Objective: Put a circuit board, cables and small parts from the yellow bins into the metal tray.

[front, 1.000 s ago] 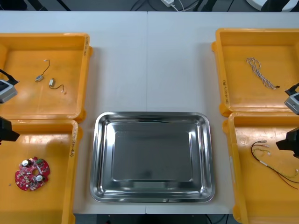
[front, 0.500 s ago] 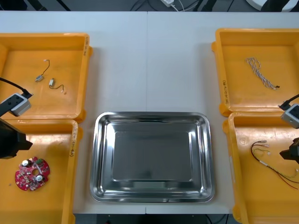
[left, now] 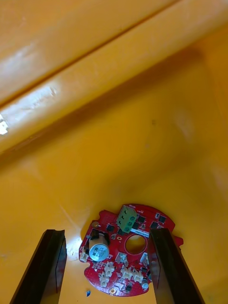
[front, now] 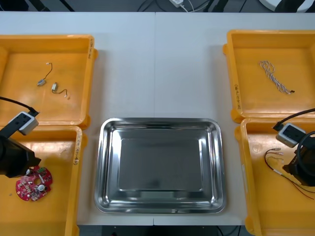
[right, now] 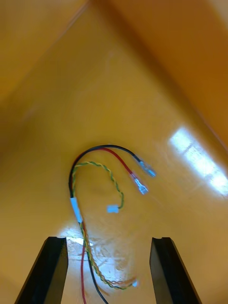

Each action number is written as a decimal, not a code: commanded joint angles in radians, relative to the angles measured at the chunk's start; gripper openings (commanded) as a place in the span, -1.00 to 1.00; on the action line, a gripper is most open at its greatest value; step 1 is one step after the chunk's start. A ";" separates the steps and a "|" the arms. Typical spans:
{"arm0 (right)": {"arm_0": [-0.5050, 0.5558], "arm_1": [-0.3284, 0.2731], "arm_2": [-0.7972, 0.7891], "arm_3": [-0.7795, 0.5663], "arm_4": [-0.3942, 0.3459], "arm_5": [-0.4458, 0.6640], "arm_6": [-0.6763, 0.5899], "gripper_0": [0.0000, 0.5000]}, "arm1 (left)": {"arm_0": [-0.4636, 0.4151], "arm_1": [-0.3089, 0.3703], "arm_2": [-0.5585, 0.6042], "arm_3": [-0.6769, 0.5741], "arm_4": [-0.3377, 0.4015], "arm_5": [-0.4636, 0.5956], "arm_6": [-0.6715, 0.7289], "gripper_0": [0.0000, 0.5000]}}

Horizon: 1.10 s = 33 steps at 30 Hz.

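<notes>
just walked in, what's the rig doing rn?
Both arms are going for pickups. The left gripper hovers open over the red circuit board in the near left yellow bin; the right gripper hovers open over the cable bundle in the near right yellow bin. Nothing is gripped yet, and the metal tray holds nothing.

The left arm (front: 12,162) is a bulky black mass. Back from the left jaws it carries a small pale grey box (front: 23,123) with a thin black cable (front: 15,102) curving off it. The right arm (front: 306,169) matches, with its own grey module (front: 290,132) and a black lead (front: 295,117) back from the right jaws. Both pairs of fingers (left: 50,266) (right: 164,266) are flat, matte black and square-tipped.
</notes>
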 commanded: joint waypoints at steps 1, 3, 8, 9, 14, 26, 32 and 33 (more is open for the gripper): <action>0.007 -0.021 0.045 -0.025 0.023 -0.017 0.034 1.00 | 0.065 0.045 -0.016 -0.031 -0.023 -0.048 -0.211 1.00; 0.007 -0.021 0.064 -0.022 0.034 -0.025 0.034 1.00 | 0.079 0.045 -0.016 -0.031 -0.031 -0.054 -0.242 1.00; 0.009 -0.021 0.093 0.009 0.029 -0.068 0.034 1.00 | 0.111 0.048 -0.020 -0.031 -0.041 -0.074 -0.294 1.00; 0.009 -0.021 0.094 0.015 0.029 -0.072 0.036 1.00 | 0.113 0.048 -0.021 -0.031 -0.045 -0.076 -0.297 1.00; 0.009 -0.021 0.114 0.061 0.057 -0.114 0.051 1.00 | 0.114 0.050 -0.069 -0.031 -0.098 -0.111 -0.312 1.00; 0.009 -0.021 0.148 0.090 0.089 -0.155 0.062 1.00 | 0.114 0.056 -0.124 -0.029 -0.126 -0.149 -0.320 1.00; 0.009 -0.021 0.171 0.115 0.114 -0.172 0.062 1.00 | 0.113 0.057 -0.142 -0.029 -0.137 -0.155 -0.323 1.00; 0.009 -0.022 0.173 0.121 0.114 -0.178 0.062 1.00 | 0.114 0.057 -0.145 -0.029 -0.138 -0.155 -0.323 1.00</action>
